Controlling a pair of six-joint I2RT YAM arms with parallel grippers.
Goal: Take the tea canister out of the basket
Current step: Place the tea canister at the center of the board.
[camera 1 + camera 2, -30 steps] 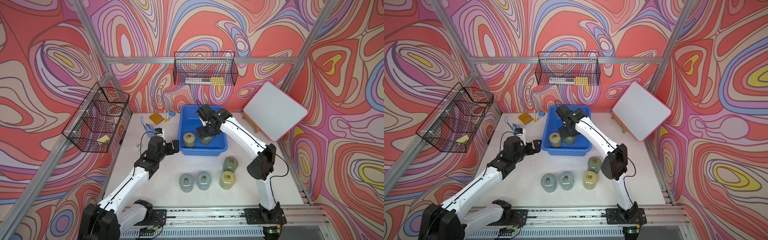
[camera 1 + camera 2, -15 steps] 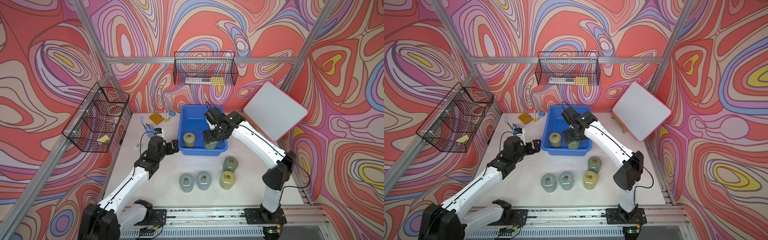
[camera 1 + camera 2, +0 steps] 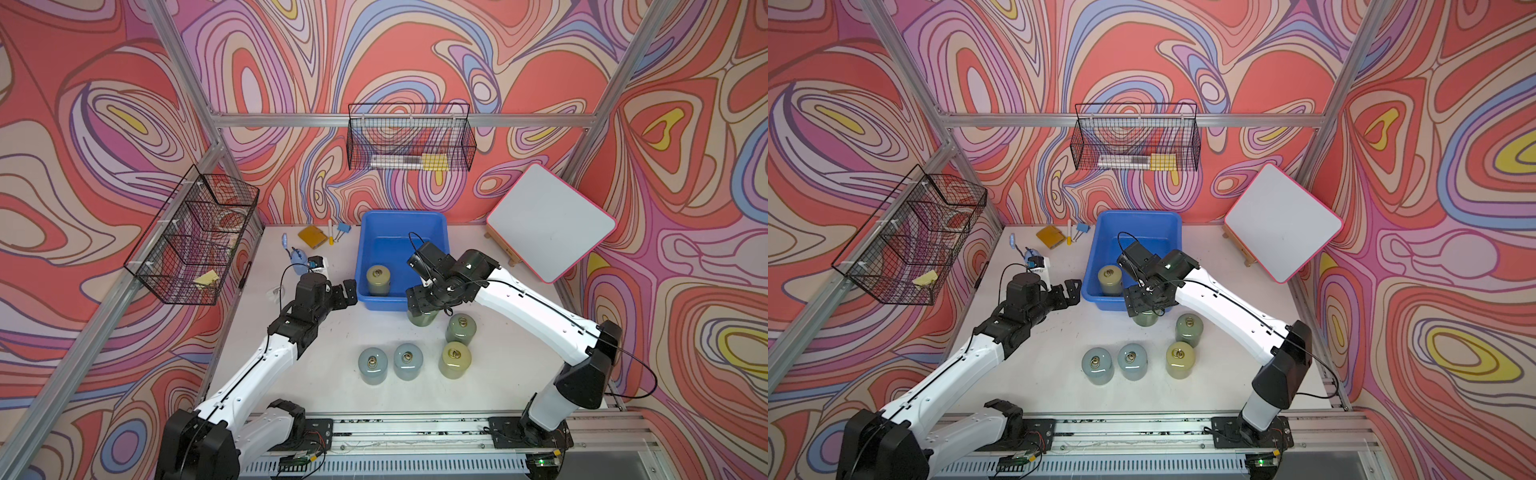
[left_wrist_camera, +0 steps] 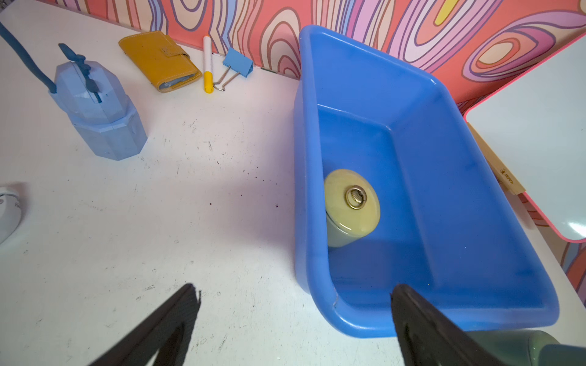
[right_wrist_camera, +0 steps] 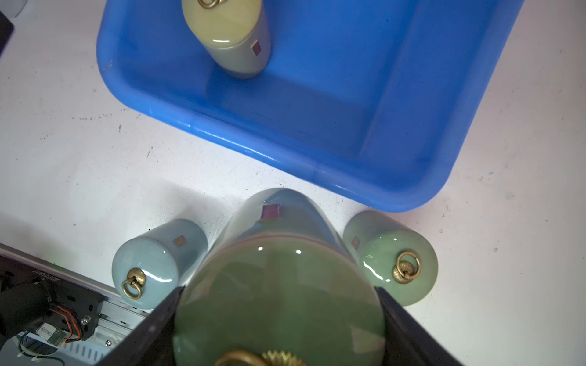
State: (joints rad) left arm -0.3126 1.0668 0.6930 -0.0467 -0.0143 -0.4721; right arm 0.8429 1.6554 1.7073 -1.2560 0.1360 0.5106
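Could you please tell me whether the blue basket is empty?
No, a yellow-lidded tea canister stands upright inside the blue basket, close to one side wall.

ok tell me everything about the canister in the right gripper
A glossy dark green canister, ceramic-looking: cylinder, domed lid with a brass ring, small red square mark on its side. Upright, clamped near the lid by the right gripper, outside the basket, beside its near wall. It is held clear of the table.
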